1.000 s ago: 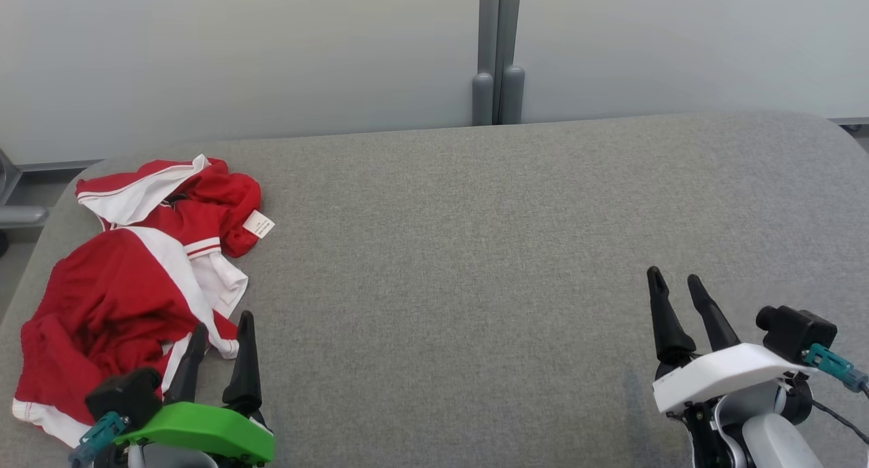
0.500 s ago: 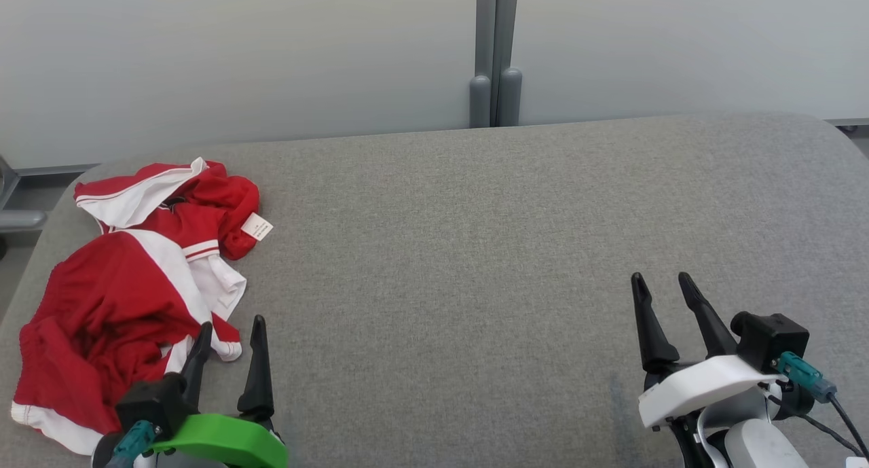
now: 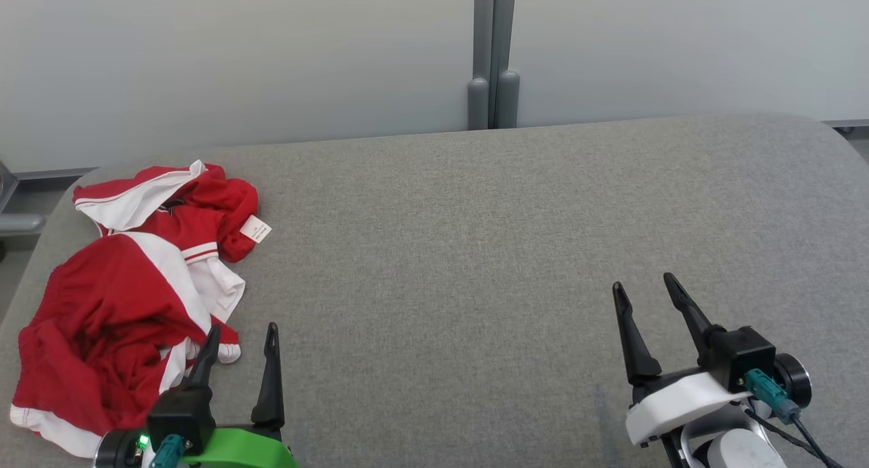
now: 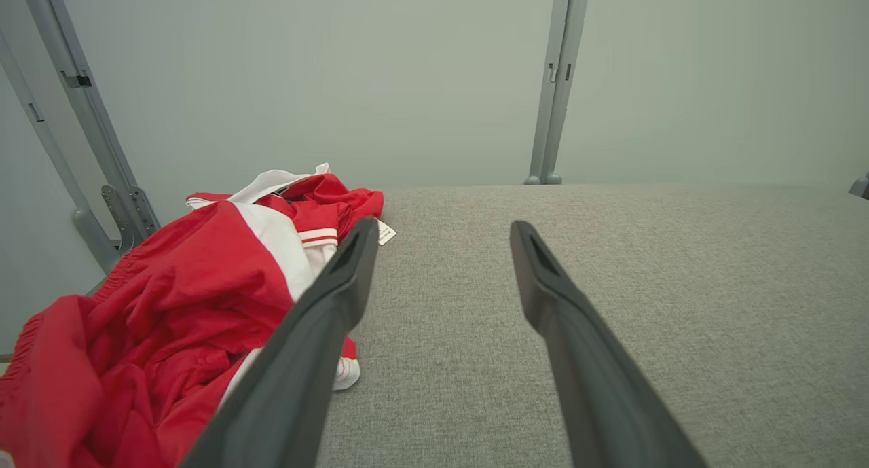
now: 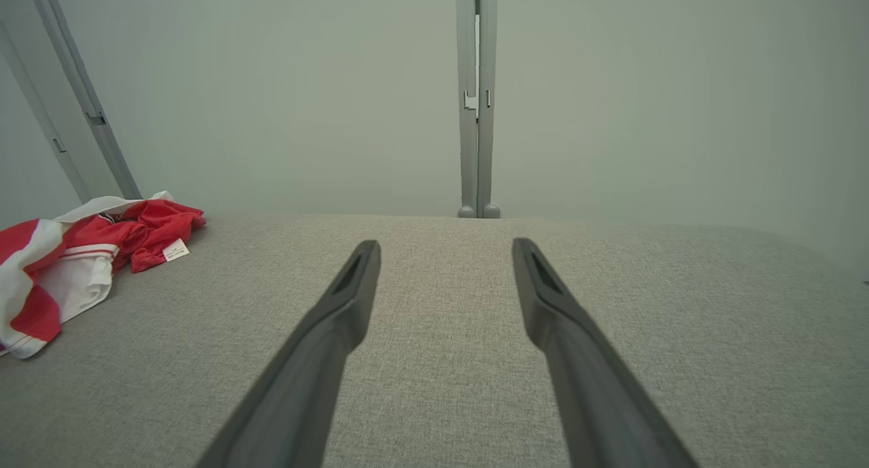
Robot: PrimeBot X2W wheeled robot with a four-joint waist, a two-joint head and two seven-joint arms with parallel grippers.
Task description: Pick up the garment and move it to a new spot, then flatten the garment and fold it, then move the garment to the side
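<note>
The red-and-white garment (image 3: 108, 305) lay crumpled at the left end of the grey fabric-covered table (image 3: 475, 250), its folds hiding its true shape (shorts or a jersey, hard to tell). Part of its near edge was hidden behind the left gripper (image 3: 244, 328), whose fingers stood spread; contact could not be judged. The right gripper (image 3: 643, 283), also spread and empty, hovered well apart on the right. A small white label (image 3: 256, 229) carried print too small to read.
</note>
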